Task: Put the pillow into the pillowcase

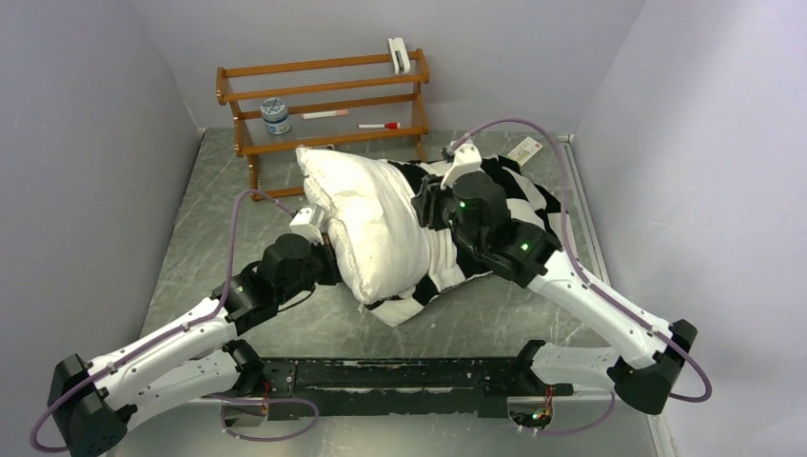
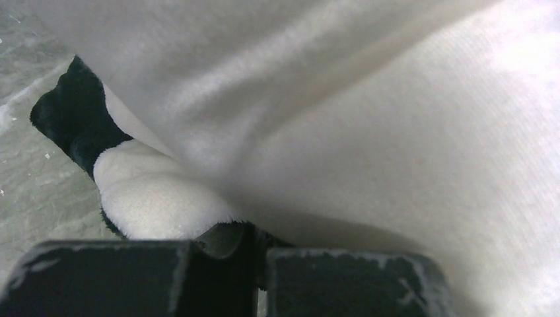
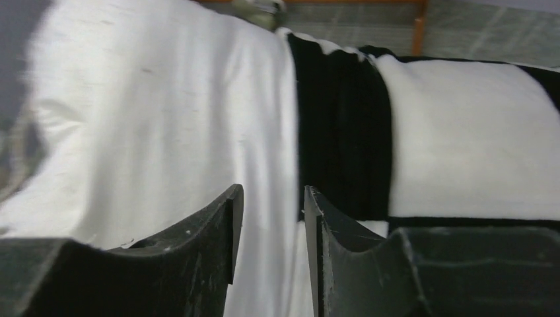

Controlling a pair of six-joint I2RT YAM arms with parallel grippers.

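Top external: pillow [image 1: 366,224] lies mid-table, its 3 o'clock end inside the pillowcase [image 1: 529,195]. Left gripper [image 2: 259,254] is clamped on plush hem at the pillow's 8 o'clock. Right gripper [image 3: 271,218] is parted and empty at the mouth. Everything looks soft, light and floppy, so you should pinch hem, not stuffing.

No readable text, no legible labels

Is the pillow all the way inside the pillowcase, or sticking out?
Partly in. The pillow shows bare and white on its left half; the checkered pillowcase covers only its right part.
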